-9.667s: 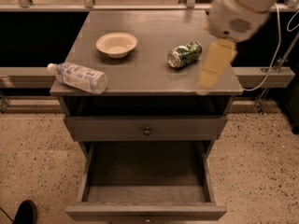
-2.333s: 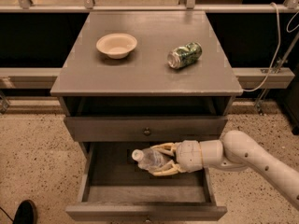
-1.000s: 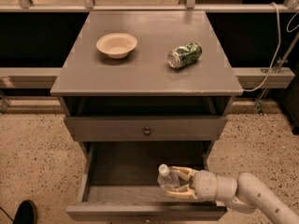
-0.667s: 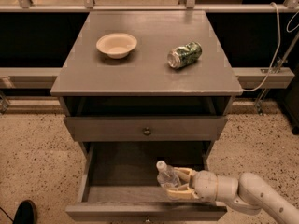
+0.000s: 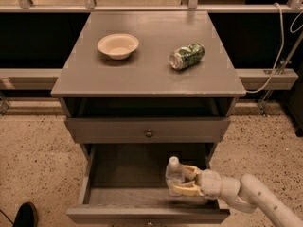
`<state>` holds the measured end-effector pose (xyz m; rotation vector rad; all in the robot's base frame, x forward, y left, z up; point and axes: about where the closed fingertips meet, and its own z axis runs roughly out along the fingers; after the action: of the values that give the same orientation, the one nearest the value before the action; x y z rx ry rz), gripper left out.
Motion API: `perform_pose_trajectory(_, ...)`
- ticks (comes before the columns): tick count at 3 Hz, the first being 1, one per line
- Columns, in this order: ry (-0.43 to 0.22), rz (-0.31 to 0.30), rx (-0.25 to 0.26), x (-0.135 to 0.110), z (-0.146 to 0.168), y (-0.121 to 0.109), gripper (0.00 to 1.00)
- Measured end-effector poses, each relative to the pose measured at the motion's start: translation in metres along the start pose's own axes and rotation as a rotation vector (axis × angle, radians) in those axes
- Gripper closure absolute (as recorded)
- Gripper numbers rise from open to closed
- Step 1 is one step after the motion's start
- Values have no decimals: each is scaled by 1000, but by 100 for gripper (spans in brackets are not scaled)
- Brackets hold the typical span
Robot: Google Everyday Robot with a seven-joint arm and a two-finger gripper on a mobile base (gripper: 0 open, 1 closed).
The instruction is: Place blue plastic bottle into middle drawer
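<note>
Far to the left of the jaws and a little lower, the toe of a dark shoe (image 5: 26, 215) rests on the speckled floor (image 5: 33, 150). Up and to the left of the jaws, a shallow cream bowl (image 5: 118, 46) sits on the grey cabinet top (image 5: 142, 77). Level with the jaws on their left is the left side wall of the middle drawer (image 5: 88, 178), which stands pulled out. Its flat bottom spreads leftward from the jaws and its front rail passes just below them. Above the jaws and slightly left is a closed drawer front (image 5: 109, 130) with a small round dark knob (image 5: 148, 133).

The blue plastic bottle (image 5: 173, 172) stands upright between the jaws, its white cap rising above them, over the right front part of the middle drawer. The gripper (image 5: 177, 179) reaches in from the right. Its tan fingers (image 5: 187, 190) are clamped on the bottle's body, one on the far side and one on the near side. Whether the bottle's base touches the drawer bottom cannot be told.

High above the jaws and a touch right, a crushed green can (image 5: 187, 56) lies on its side on the cabinet top, well apart from the bowl. To the right of the jaws, the white arm (image 5: 258, 197) slopes down toward the lower right corner. Far up and to the right, a white cable (image 5: 279, 41) hangs beside the cabinet.
</note>
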<state>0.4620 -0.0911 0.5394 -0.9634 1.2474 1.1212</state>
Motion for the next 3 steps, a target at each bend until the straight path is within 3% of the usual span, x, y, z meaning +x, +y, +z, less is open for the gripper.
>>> perform_pose_trajectory(1, -164, 18, -106, -18, -26, -4, 100)
perform_pose_trajectory(3, -150, 12, -72, -15, -37, -12, 100)
